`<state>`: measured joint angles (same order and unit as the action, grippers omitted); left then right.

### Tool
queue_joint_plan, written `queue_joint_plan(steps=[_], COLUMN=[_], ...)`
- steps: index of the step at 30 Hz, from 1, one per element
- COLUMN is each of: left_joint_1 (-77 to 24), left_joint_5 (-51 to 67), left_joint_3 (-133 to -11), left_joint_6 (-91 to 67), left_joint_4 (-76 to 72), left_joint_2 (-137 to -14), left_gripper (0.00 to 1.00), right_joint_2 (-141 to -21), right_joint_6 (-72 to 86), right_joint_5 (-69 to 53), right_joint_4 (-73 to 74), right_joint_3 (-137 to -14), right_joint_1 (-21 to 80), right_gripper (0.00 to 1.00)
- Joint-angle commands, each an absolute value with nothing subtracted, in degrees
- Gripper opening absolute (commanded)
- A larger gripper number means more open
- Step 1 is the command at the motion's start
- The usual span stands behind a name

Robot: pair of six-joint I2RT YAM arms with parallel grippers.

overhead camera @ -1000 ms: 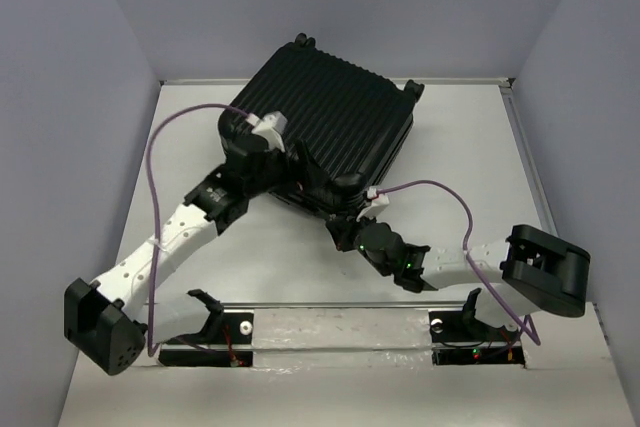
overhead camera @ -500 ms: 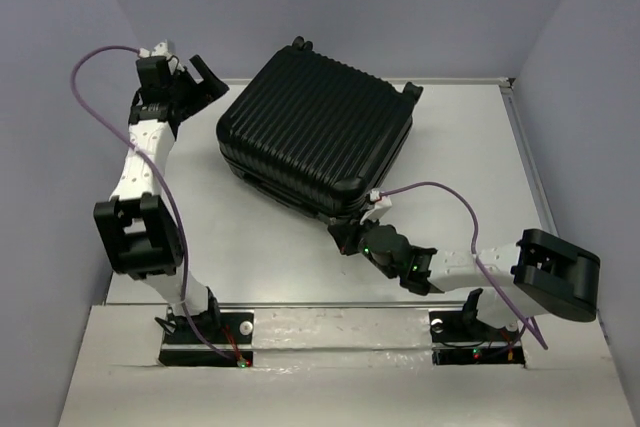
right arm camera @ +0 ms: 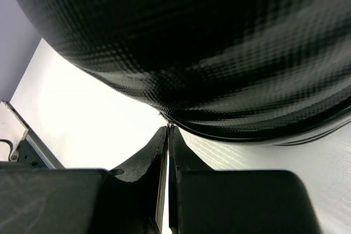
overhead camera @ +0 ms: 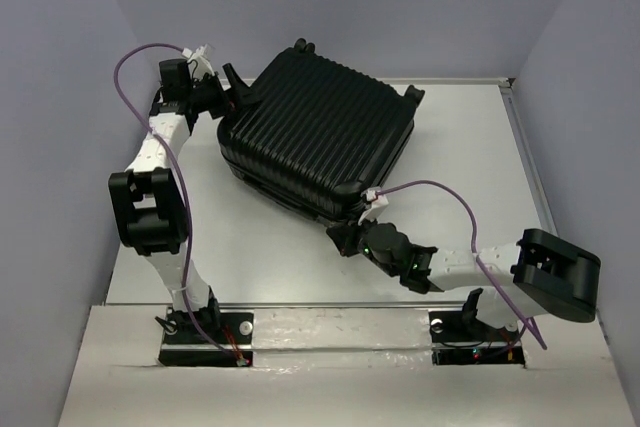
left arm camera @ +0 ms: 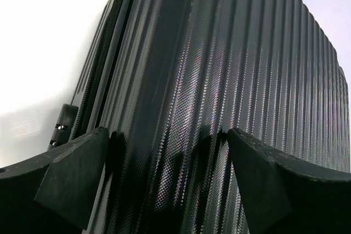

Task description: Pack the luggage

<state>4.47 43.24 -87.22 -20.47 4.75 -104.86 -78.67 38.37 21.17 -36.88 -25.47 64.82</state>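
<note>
Shows, from above, the luggage (overhead camera: 320, 137) lying closed and flat on the white table (overhead camera: 270, 247), turned on a diagonal toward the far side, with two wheels pointing at the back wall (overhead camera: 350, 7). Leaves little room behind that far edge, only a narrow strip toward the left wall (overhead camera: 60, 147), and much wider bare table to the right and along the near side in front of the arm bases. Places the left gripper (overhead camera: 235, 87) high at the far-left corner of the case, jaws spread wide and pointed at the shell, with its purple cable (overhead camera: 135, 57) looping close to the left wall. Places the right gripper (overhead camera: 338, 239) a little above the table at the near corner of the case, jaws pressed together. Gives no clear reading from overhead of contact at either corner. Fills the left wrist view with the ribbed shell of the luggage (left arm camera: 219, 53) and its side seam, running up between the two widely parted fingers of the left gripper (left arm camera: 164, 135); tips close against the ribs, touching or not cannot be told. Reveals in the right wrist view what the overhead hides: the rounded underside of the luggage (right arm camera: 192, 42) bulging just above the closed right gripper (right arm camera: 168, 130), tips meeting right at the seam line, bright table (right arm camera: 98, 108) to the left. Cannot tell whether anything small is pinched there.
</note>
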Motion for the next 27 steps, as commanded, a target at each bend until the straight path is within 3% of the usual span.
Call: queue_joint_plan(steps=[1,5,7,9,10,11,17,23,27], left_joint_1=[3.6,1.7,0.4,0.3,0.3,0.3,0.3,-1.7,-7.4], left_joint_5=[51.6,48.7,46.9,44.7,44.1,43.6,40.8,39.3,36.8], left_joint_3=[-86.0,-88.4,-86.8,-84.3,-80.5,-76.8,-60.3,-44.0,-33.4], left_joint_6=[-21.6,-17.1,-16.4,-16.3,-16.8,-17.6,-22.0,-26.7,-33.9], left_joint_4=[3.4,9.8,10.3,9.4,7.3,6.9,0.4,-2.8,-6.8], left_joint_2=[-105.0,-106.7,-106.7,-105.5,-104.8,-103.3,-93.3,-71.9,-59.7], left_gripper=[0.99,0.99,0.82,0.62,0.40,0.08,0.06,0.06,0.06], right_joint_2=[-79.0,-78.9,-77.8,-76.6,-75.9,-74.6,-72.4,-74.9,-78.4], right_joint_6=[37.5,37.6,37.4,37.1,36.9,36.5,33.6,29.5,27.0], right_joint_5=[16.8,15.8,13.6,11.1,8.0,5.1,-3.2,-15.1,-19.8], right_joint_4=[-36.9,-37.0,-37.0,-37.4,-37.6,-37.7,-36.7,-31.6,-27.6], right_joint_3=[-26.7,-26.5,-25.9,-25.2,-24.9,-24.4,-26.4,-35.7,-42.3], right_joint_1=[64.7,63.2,61.8,57.8,56.2,52.8,42.6,30.7,30.0], right_gripper=[0.07,0.07,0.07,0.07,0.07,0.07,0.07,0.07,0.07])
